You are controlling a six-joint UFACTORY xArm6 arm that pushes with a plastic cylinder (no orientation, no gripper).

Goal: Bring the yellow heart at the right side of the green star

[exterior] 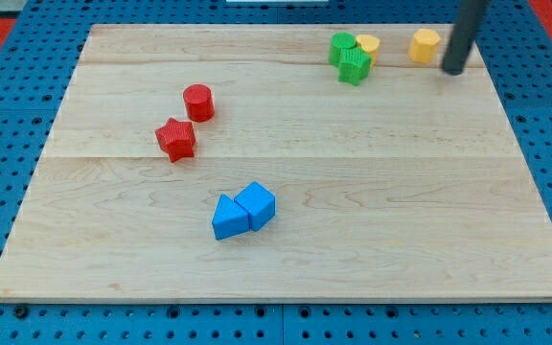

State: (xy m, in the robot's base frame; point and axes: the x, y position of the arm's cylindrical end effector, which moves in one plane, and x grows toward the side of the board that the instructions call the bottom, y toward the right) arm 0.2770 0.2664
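The green star (356, 66) lies near the view's top, right of centre, touching a second green block (342, 46) just above and left of it. A small yellow block (369, 43), seemingly the heart, touches the green star's upper right side and is partly hidden by it. Another yellow block (425, 45), which looks hexagonal, sits alone further right. My tip (454, 71) rests on the board just right of and slightly below that yellow block, close to it, and well right of the green star.
A red cylinder (198, 102) and a red star (175, 140) sit left of centre. A blue triangle (228, 218) and a blue cube (257, 203) touch each other at lower centre. The board's top edge (257, 27) runs close above the green and yellow blocks.
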